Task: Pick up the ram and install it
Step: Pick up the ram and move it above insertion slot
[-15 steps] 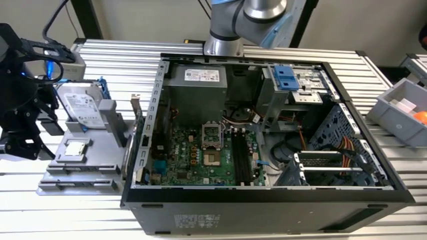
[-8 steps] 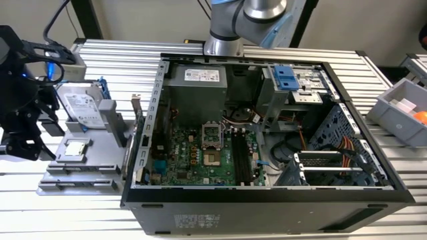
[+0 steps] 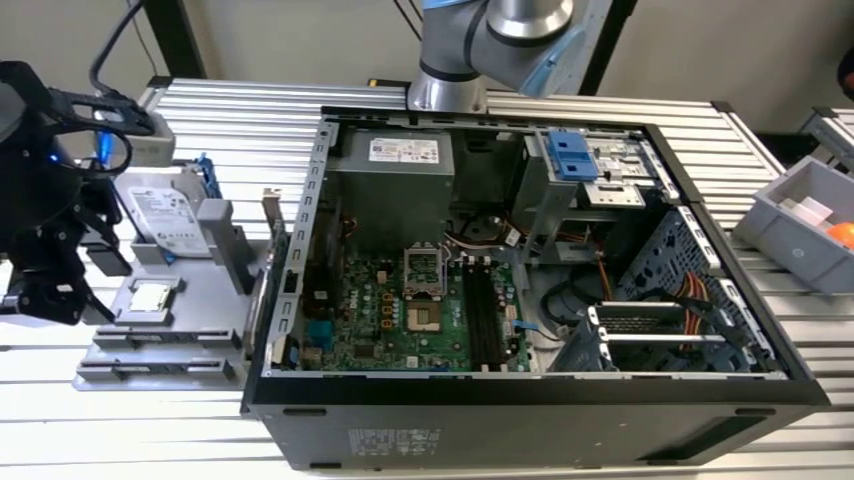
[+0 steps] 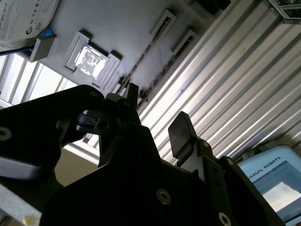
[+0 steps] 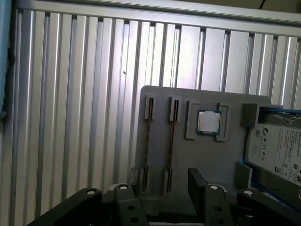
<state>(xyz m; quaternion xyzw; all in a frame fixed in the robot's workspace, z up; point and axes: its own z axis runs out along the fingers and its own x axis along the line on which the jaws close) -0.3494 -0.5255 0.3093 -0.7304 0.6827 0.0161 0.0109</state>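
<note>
Two thin dark sticks stand on edge in the long slots of a grey holder (image 5: pixel 207 160); I take them for the ram (image 5: pixel 146 141), whose narrow edge also shows in the second wrist view (image 4: pixel 146 59). My black gripper (image 3: pixel 94 265) hangs at the exterior view's left, over the holder's (image 3: pixel 200 262) outer side. In both wrist views its fingers stand apart with nothing between them, so the gripper (image 5: pixel 162 186) is open. It is a little above the slots' near ends and not touching the sticks.
On the same holder lie a square silver processor (image 5: pixel 208 122) and a grey hard drive in a blue frame (image 3: pixel 167 215). The open computer case (image 3: pixel 534 405) fills the middle, with the motherboard's long black memory slots (image 3: pixel 483 320). A grey bin (image 3: pixel 801 235) stands at the right.
</note>
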